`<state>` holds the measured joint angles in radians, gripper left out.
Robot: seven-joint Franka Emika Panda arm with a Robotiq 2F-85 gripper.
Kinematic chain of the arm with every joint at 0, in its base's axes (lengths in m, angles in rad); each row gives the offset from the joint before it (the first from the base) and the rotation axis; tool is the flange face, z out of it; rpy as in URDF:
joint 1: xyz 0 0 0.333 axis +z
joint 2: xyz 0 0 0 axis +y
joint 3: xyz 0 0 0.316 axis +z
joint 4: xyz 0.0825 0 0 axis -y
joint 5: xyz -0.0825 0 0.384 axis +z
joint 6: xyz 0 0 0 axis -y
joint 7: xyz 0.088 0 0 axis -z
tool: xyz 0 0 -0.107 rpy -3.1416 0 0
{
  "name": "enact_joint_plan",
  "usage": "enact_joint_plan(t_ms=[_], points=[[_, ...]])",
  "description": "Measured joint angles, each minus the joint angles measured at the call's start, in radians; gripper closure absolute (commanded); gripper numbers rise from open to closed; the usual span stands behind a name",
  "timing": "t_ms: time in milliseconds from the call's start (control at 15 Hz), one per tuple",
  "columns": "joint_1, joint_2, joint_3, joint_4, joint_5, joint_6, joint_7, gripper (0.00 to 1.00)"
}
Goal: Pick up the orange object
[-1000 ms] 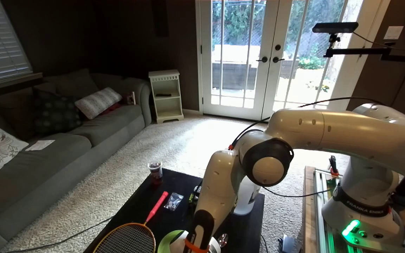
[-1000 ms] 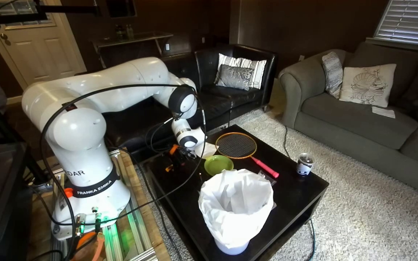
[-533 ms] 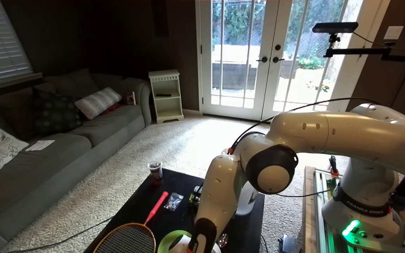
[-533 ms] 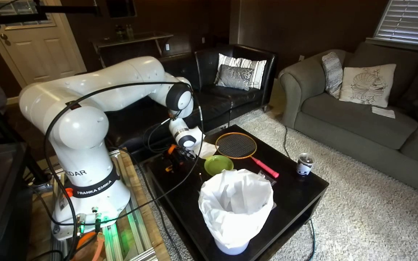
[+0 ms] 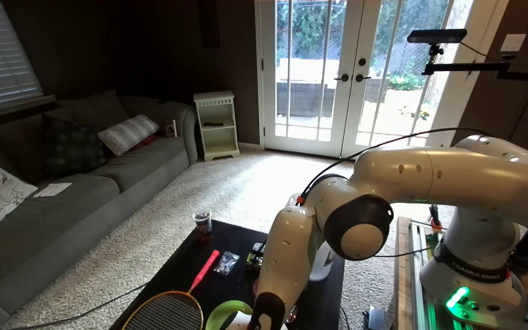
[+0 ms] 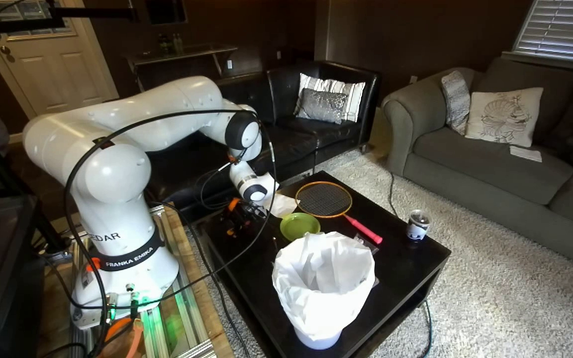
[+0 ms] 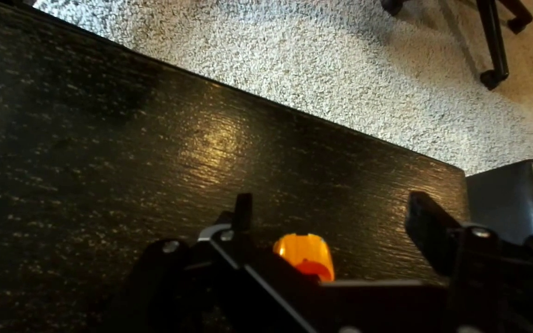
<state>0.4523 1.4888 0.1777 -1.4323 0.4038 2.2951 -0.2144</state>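
Observation:
The orange object [image 7: 307,253] lies on the dark table in the wrist view, yellow-orange on top with a red-orange part below. My gripper's dark body hides its lower part. My gripper [image 7: 329,210] is open, its two fingertips wide apart and nothing held between them. The orange object shows between the fingers, nearer the left one, and looks lower than the fingertips. In an exterior view, a small orange patch [image 6: 230,232] on the table beside the gripper [image 6: 251,214] looks like the same object. In the remaining exterior view the arm and the frame edge hide gripper and object.
The table [image 6: 401,278] bears a green plate [image 6: 300,227], a racket [image 6: 324,200] with a pink-red handle, white paper [image 6: 282,205], a white lined bin [image 6: 324,288] and a cup [image 6: 418,226]. A black cable loops from the arm. A pinkish sliver [image 5: 255,287] shows beside the arm.
The arm has shifted slightly toward its base: leftward in an exterior view, down and right in the remaining one. The table's things have not moved.

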Motion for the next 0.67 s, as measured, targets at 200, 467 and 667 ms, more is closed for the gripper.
enact_joint_plan(t_ms=[200,467,667], points=[[0.012,0.000,-0.014,0.003,0.000,-0.001,0.014,0.25],[0.030,-0.002,-0.037,0.010,0.000,-0.001,0.031,0.49],[0.043,-0.005,-0.056,0.011,0.000,-0.001,0.047,0.71]])
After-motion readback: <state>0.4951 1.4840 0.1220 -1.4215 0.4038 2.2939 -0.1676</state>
